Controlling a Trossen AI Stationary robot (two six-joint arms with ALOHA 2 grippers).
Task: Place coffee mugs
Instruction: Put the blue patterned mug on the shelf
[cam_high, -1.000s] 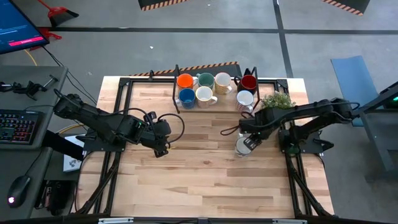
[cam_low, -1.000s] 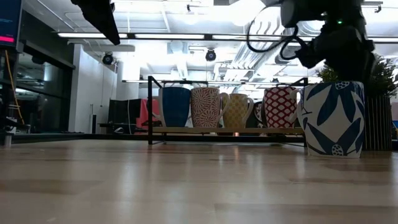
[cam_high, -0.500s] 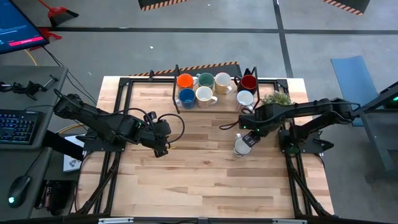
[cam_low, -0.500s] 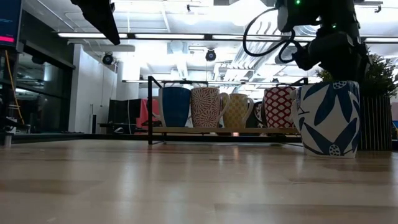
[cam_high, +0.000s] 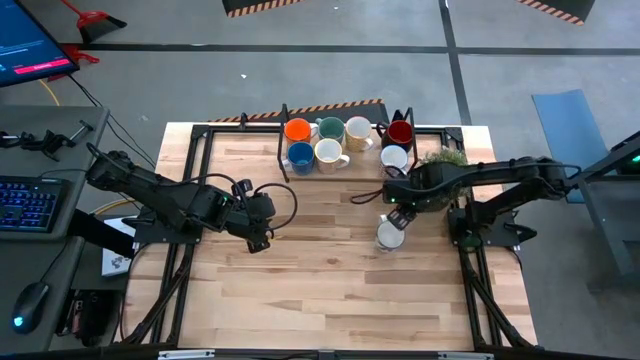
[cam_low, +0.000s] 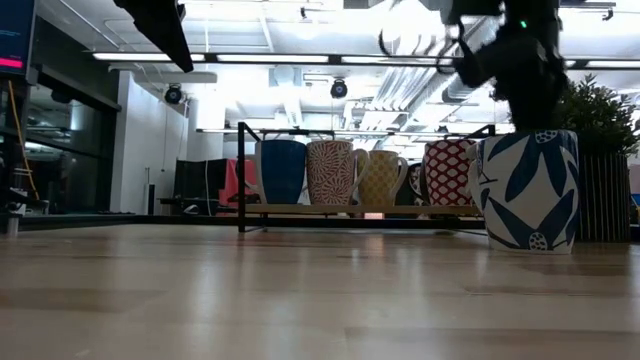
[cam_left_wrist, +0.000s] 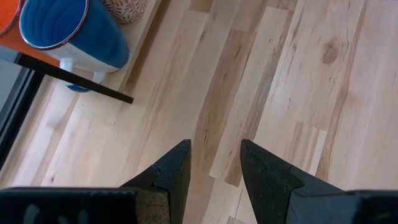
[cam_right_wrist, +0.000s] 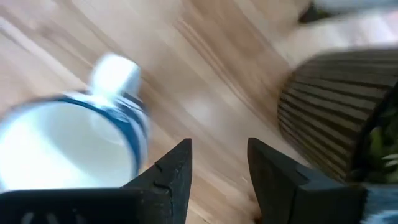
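Since the earlier frame, the right end effector (cam_high: 393, 203) has pulled back toward the rack (cam_high: 283, 150) and is beside the white mug with blue leaves (cam_high: 389, 235), which stands upright on the surface (cam_high: 320, 280), near the potted plant (cam_high: 445, 160). Its fingers are narrowly apart and empty. Seven mugs sit by the rack. Left end effector (cam_high: 262, 240) hovers, narrowly open, empty.

Left gripper (cam_high: 262, 238) hovers with fingers parted and empty; right gripper (cam_high: 393, 196) likewise, arm reaching inward.
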